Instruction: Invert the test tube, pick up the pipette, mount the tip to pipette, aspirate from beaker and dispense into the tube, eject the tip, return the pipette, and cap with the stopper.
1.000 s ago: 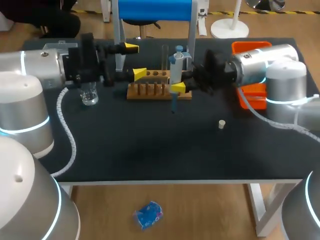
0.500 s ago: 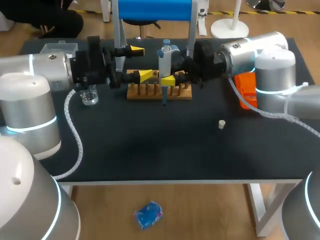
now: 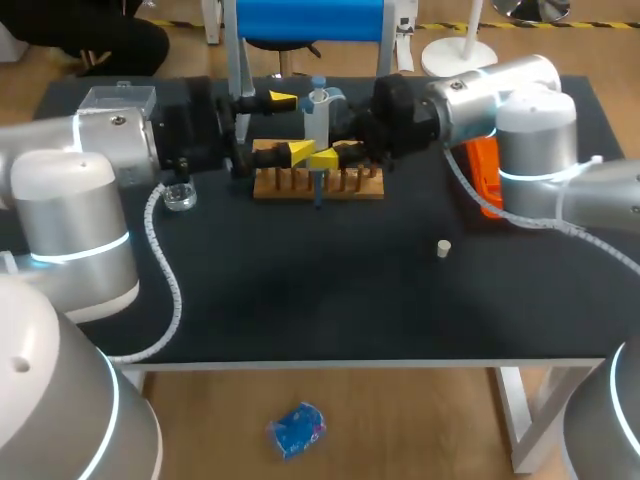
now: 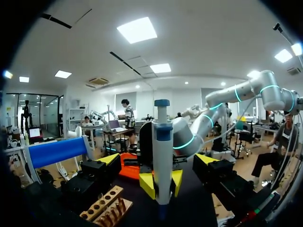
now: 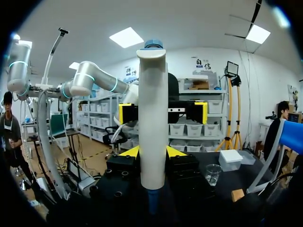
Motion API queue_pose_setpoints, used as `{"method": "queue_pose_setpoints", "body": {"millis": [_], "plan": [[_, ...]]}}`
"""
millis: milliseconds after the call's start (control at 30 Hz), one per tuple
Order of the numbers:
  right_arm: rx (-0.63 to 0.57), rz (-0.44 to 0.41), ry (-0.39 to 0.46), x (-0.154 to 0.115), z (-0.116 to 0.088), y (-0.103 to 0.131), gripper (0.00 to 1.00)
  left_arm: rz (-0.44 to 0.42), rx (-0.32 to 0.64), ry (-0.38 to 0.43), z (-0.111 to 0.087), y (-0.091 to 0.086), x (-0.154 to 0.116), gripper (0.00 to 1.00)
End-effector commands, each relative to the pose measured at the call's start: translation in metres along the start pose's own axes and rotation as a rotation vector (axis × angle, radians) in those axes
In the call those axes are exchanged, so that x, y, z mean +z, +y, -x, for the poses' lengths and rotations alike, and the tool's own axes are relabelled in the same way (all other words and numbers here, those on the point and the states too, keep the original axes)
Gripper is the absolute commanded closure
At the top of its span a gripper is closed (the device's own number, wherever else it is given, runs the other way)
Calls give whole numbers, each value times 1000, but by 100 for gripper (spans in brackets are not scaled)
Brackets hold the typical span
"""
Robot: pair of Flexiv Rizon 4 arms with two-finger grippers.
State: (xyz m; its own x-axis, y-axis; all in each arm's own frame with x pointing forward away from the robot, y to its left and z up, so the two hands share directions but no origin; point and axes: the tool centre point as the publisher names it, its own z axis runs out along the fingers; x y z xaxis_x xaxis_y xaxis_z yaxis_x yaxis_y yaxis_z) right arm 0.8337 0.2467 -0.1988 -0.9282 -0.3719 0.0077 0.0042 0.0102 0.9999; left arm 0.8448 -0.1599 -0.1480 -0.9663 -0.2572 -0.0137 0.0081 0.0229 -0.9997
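Observation:
A white pipette [image 3: 318, 118] with a blue plunger stands upright over the wooden rack [image 3: 345, 186], and my right gripper [image 3: 323, 152] is shut on its body. In the right wrist view the pipette [image 5: 152, 123] fills the gap between that gripper's [image 5: 152, 151] yellow tips. My left gripper [image 3: 290, 125] is open just left of the pipette, one finger on each side and neither touching it. The left wrist view shows the pipette [image 4: 162, 156] just ahead of its spread fingers [image 4: 110, 159]. The glass beaker [image 3: 181, 195] stands left of the rack, under the left arm. A small stopper [image 3: 443, 248] lies at centre right. I cannot make out the test tube behind the pipette.
An orange tray [image 3: 486, 170] sits at the right, partly under my right arm. A clear plastic box [image 3: 118, 98] is at the back left. A blue-topped stand [image 3: 310, 18] rises behind the rack.
My right arm has carried the pipette left and a little back, over the rack. My left gripper has moved right to meet it, still open.

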Motion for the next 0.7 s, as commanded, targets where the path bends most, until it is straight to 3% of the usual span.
{"method": "queue_pose_setpoints", "body": {"millis": [33, 700], "plan": [[0, -1, 9, 2, 4, -1, 100, -9, 0, -3, 1, 2, 7, 0], [8, 12, 14, 4, 9, -3, 100, -32, -24, 31, -1, 3, 17, 0]]}}
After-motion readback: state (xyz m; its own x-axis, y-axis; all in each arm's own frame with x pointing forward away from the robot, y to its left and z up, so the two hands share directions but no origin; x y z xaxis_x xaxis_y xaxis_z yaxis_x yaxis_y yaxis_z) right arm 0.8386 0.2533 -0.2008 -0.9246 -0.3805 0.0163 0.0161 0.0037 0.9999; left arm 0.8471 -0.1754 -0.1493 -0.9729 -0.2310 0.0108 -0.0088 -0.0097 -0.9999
